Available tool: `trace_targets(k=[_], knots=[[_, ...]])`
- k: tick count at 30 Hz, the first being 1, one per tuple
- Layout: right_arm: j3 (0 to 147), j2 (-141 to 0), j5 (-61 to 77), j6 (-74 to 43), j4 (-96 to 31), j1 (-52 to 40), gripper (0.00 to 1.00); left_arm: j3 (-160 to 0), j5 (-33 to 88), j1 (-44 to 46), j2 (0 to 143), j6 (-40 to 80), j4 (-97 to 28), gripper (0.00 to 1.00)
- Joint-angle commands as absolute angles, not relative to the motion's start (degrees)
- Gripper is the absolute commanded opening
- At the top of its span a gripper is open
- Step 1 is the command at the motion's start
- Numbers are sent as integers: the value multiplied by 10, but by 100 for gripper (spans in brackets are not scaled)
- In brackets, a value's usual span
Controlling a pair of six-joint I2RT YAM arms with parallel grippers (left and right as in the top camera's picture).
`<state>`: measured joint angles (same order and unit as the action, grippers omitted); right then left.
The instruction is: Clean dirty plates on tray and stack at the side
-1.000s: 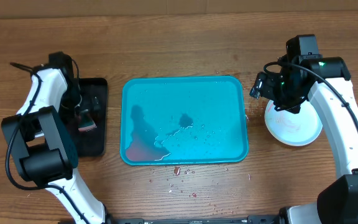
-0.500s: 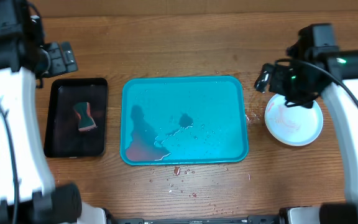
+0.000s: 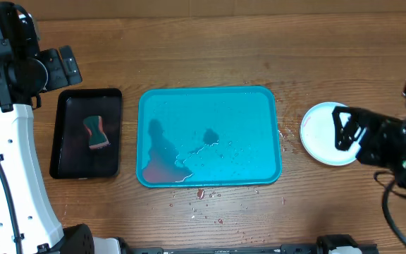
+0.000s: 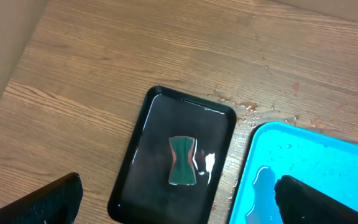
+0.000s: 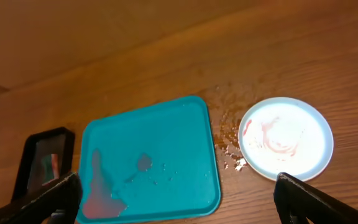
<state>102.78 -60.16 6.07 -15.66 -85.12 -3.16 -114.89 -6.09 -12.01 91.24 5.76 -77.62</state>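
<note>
The turquoise tray (image 3: 210,106) lies mid-table with no plate on it, only water and a reddish smear (image 3: 157,166); it also shows in the wrist views (image 4: 328,162) (image 5: 166,134). A pale round plate (image 3: 319,134) (image 5: 286,138) with faint red smears sits on the table to the tray's right. My right gripper (image 3: 349,134) (image 5: 176,186) hangs open high above the plate's right edge and holds nothing. My left gripper (image 3: 60,65) (image 4: 178,186) is also open and empty, raised high over the table's far left.
A small black tray (image 3: 69,155) (image 4: 148,168) left of the turquoise one holds a green and red sponge (image 3: 96,132) (image 4: 182,160). Crumbs and red specks (image 3: 203,201) dot the wood in front of the tray, and more (image 5: 232,146) lie between tray and plate.
Both arms have risen toward the camera. The left gripper lifted off the black tray, leaving the sponge there. The right gripper moved right, from the plate's left edge to over the plate.
</note>
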Motion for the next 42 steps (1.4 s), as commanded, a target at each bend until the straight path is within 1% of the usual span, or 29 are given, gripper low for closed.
trace_targets(k=[1, 8, 12, 17, 21, 22, 25, 29, 32, 35, 42], knots=[[1033, -589, 65, -152, -848, -36, 100, -1150, -59, -120, 914, 51, -776, 100], [1031, -592, 67, -151, -853, -36, 100, -1150, -60, -120, 914, 51, -776, 100], [999, -586, 55, -149, -794, -35, 100, -1150, -60, -120, 914, 51, -776, 100], [840, -516, 54, -102, -602, -29, 100, -1150, -59, -120, 914, 51, -776, 100], [646, -412, 76, -76, -436, -29, 100, -1150, -60, -120, 914, 51, -776, 100], [611, -392, 76, -76, -407, -29, 100, -1150, -59, -120, 914, 51, -776, 100], [436, -294, 76, -74, -255, -29, 100, -1150, -60, -120, 914, 51, -776, 100], [258, -186, 76, -74, -105, -29, 100, -1150, -60, -120, 914, 51, -776, 100], [163, -123, 76, -74, -35, -29, 100, -1150, -60, -120, 914, 51, -776, 100], [90, -72, 76, -74, 5, -29, 100, -1150, -59, -120, 914, 51, -776, 100], [17, -4, 73, -74, 15, -29, 100, -1150, -60, -120, 914, 51, -776, 100]])
